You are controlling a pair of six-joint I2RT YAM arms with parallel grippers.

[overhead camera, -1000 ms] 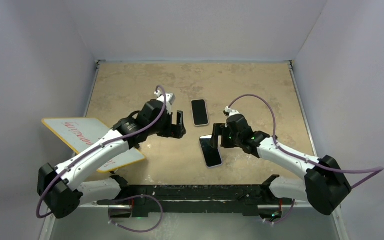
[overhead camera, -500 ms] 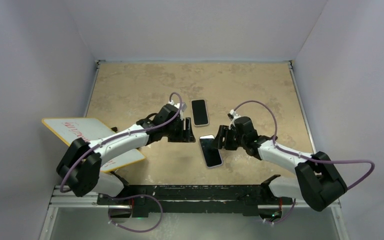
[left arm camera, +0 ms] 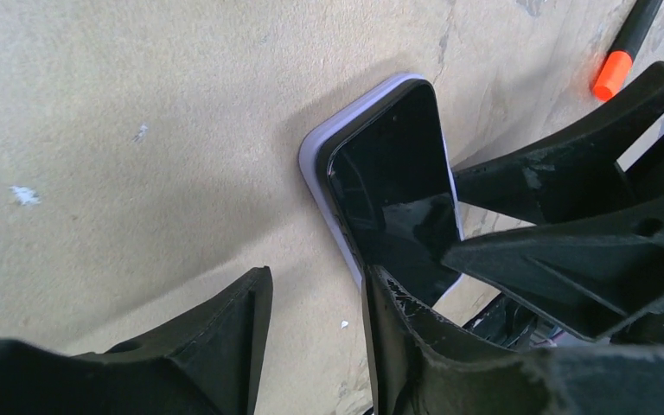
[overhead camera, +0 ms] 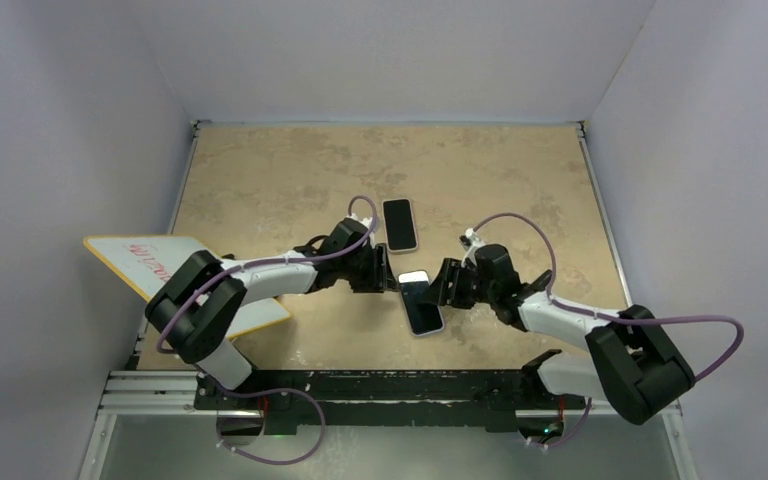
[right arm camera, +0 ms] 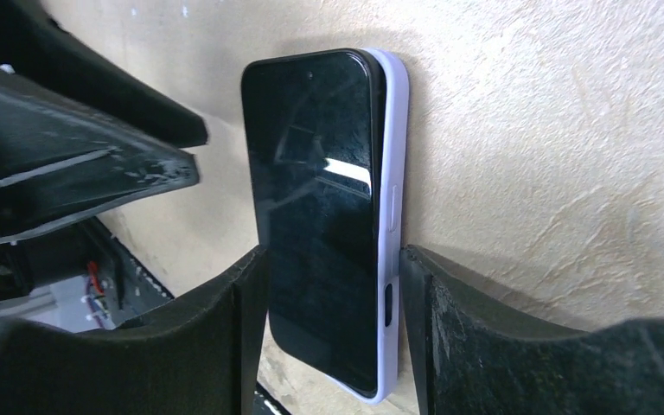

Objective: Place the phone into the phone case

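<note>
phone (right arm camera: 320, 216): lies screen up on the lavender phone case (right arm camera: 392, 216), a little shifted to one side, on the table (overhead camera: 280, 170) between both grippers; same place as a second ago.
left gripper (left arm camera: 316, 285): has come down from beside the other dark phone (overhead camera: 398, 224) to this phone's left edge; fingers apart, only bare table between them.
right gripper (right arm camera: 333, 255): has moved closer; one finger is over the screen, the other by the right long side of phone and case; whether they press is not possible to tell.
</note>
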